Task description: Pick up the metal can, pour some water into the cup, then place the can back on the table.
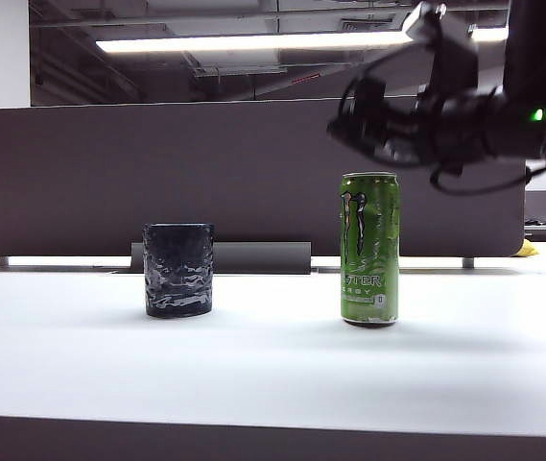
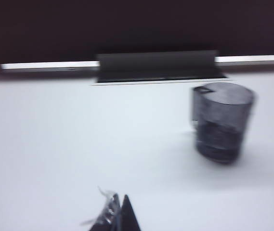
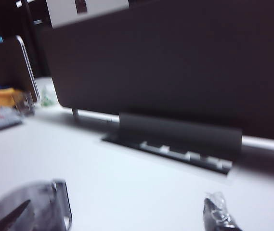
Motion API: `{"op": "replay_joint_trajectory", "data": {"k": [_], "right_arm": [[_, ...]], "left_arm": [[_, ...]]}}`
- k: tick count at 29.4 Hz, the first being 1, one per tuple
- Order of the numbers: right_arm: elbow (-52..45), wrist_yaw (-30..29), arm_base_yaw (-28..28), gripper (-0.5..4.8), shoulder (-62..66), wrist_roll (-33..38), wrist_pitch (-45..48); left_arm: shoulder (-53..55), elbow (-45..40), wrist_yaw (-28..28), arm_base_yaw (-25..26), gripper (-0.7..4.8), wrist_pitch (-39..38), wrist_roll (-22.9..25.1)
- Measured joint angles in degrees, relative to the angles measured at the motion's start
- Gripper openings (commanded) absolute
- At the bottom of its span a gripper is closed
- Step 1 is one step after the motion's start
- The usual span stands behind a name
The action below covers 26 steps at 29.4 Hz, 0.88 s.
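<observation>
the metal can (image 1: 369, 249) stands upright on the table (image 1: 253, 375), right of centre in the exterior view, with the cup (image 1: 178, 270) well apart to its left, also upright and nearer the dark partition panel (image 1: 157, 173). the right gripper (image 1: 368, 130) hangs in the air above the can's top and a little toward the partition, clear of it and holding nothing; its jaws are spread wide, as the right wrist view bears out, where the two fingertips (image 3: 218, 214) sit far apart at the frame's edges with the cup's rim (image 3: 35, 204) showing near one of them. the left gripper (image 2: 117, 216) is well above the bare table with the cup ahead and to one side; only a sliver of its tips shows in a blurred picture, apparently close together, but i cannot tell for sure whether it is shut, and it carries nothing visible. the can is thin-walled metal with a smooth printed skin, so it is likely slippery and will dent under a hard squeeze; with water in it, it probably carries some weight low down. the sensible hold is across the straight green body around mid-height or a bit above, jaws square to the sides, well below the silver rim, firm but not crushing. being tall and slim, it could tip if a finger nudges it before both close.
</observation>
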Motion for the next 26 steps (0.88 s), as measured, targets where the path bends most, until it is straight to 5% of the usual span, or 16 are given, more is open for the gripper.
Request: {"op": "replay_joint_trajectory", "data": {"k": [4,9,19,26], "right_arm": [[0.00,0.00,0.02,4.50,-4.96,0.09,0.02],[0.00,-0.04,0.00,-0.13,-12.13,1.51,-1.53],[0.00,-0.07,-0.02,0.00,-29.66,1.73,-17.29],[0.00,-0.24,-0.02,0.00,-33.66,1.73,-17.75]], "left_arm": [[0.00,0.00,-0.04,3.10,-0.05,0.00,0.00],[0.00,0.00,-0.04,3.61,-0.05,0.00,0.00],[0.00,0.00,-0.04,3.61,-0.05,0.02,0.00],[0.02,0.00,-0.04,3.61,-0.05,0.00,0.00]]}}
